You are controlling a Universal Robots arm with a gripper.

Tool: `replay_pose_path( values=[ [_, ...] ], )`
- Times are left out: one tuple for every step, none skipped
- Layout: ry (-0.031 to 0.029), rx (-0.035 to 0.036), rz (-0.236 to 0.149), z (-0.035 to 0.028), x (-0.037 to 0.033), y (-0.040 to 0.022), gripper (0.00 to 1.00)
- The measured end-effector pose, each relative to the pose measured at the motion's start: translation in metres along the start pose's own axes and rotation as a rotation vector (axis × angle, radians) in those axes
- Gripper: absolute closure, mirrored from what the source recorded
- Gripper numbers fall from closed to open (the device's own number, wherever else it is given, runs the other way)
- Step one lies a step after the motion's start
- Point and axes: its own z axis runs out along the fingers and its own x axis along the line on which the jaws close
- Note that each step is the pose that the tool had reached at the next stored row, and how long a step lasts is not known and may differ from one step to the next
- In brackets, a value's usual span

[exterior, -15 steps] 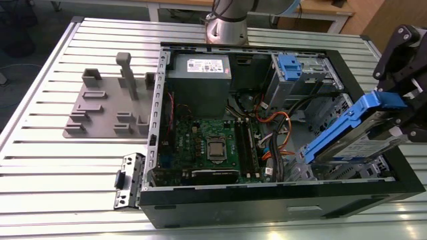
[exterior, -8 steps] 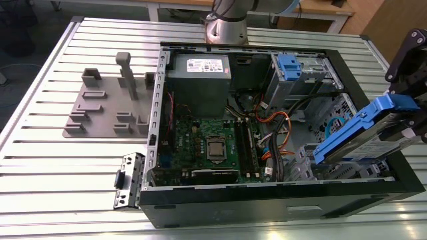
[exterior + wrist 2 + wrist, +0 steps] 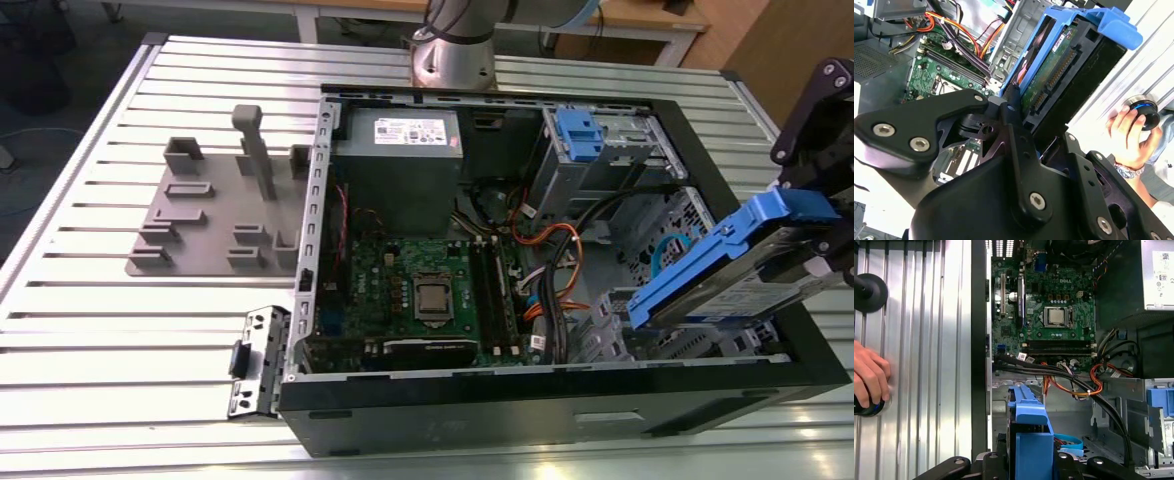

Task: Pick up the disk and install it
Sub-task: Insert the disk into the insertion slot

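Exterior view: blue-railed flat metal disk (image 3: 747, 270)

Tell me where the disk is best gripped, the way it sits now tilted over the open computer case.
Across its flat faces, at the raised end, as the gripper holds it now. The disk hangs tilted over the computer case, its lower end toward the bay. That grip probably leaves the blue side rails free to slide in. In the second wrist view the connector edge is exposed.

Ribbed aluminium table (image 3: 107, 330) under bright light, wooden desk (image 3: 641, 25) and dark floor (image 3: 54, 90) behind.
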Motion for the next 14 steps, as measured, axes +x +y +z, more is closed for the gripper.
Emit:
replay_pose_path(
  values=[
    [0.0, 0.0, 0.0, 0.0, 0.0, 0.0, 0.64],
    [0.0, 0.0, 0.0, 0.0, 0.0, 0.0, 0.64],
    [0.0, 0.0, 0.0, 0.0, 0.0, 0.0, 0.64],
    [-0.0001, 0.0, 0.0, 0.0, 0.0, 0.0, 0.64],
    [-0.0002, 0.0, 0.0, 0.0001, 0.0, 0.0, 0.64],
    [0.0, 0.0, 0.0, 0.0003, -0.0004, 0.0, 0.64],
    [0.0, 0.0, 0.0, 0.0006, -0.0015, 0.0, 0.64],
    [0.0001, 0.0, 0.0, 0.0011, -0.0033, 0.0, 0.64],
    [-0.0002, 0.0, 0.0, 0.0019, -0.0051, -0.0001, 0.64],
    [-0.0018, 0.0, 0.0, 0.0028, -0.0066, -0.0001, 0.64],
    [-0.0038, 0.0, 0.0, 0.0041, -0.0081, -0.0002, 0.64],
    [-0.0038, -0.0001, 0.0, 0.0055, -0.0089, -0.0005, 0.64],
    [-0.0038, -0.0004, 0.0, 0.0073, -0.0098, -0.001, 0.64],
    [-0.0039, -0.0005, 0.0, 0.0091, -0.0113, -0.0016, 0.64]
  ],
)
